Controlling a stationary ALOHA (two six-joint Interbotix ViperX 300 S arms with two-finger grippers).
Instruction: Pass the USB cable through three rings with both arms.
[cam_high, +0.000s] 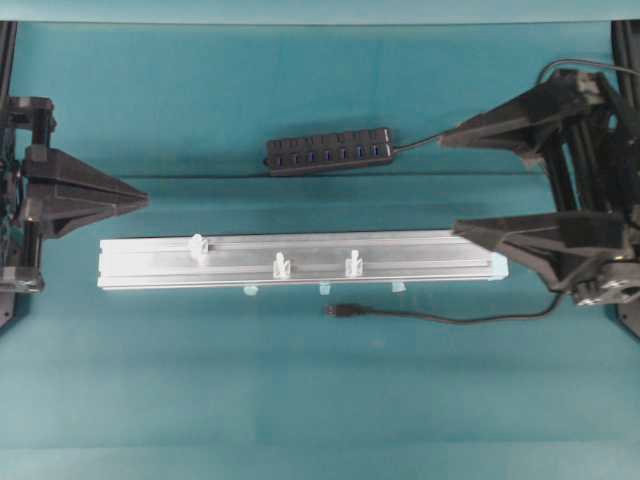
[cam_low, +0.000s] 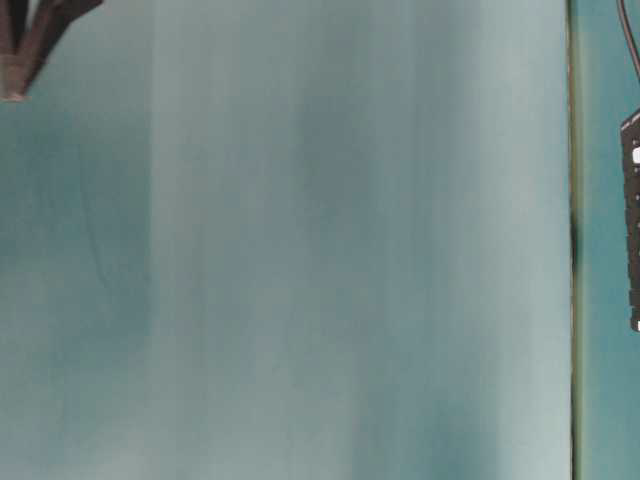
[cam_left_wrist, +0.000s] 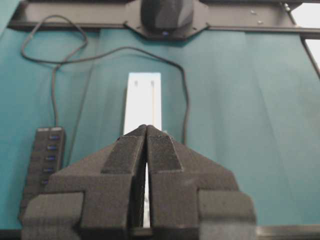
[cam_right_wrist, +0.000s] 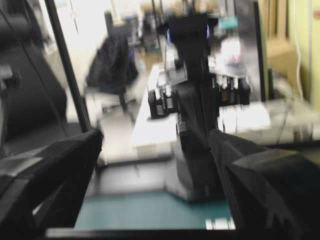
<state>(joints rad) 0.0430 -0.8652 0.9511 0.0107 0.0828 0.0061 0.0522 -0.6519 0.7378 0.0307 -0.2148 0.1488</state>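
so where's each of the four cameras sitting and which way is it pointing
Overhead: looks straight down on the rail, three rings, USB cable; left gripper shut, right gripper wide open.
Table-level: low, mostly teal cloth; a dark arm part at the top left.
Left wrist: along its shut fingers down the rail.
Right wrist: level, blurred, between spread fingers toward the far arm.
Shared: the hub shows overhead and in the left wrist view.

Three rings (cam_high: 281, 264) sit along a rail (cam_high: 150, 262) at centre; the USB cable (cam_high: 440, 319) lies just near of it, a hub (cam_high: 328, 151) on the far side
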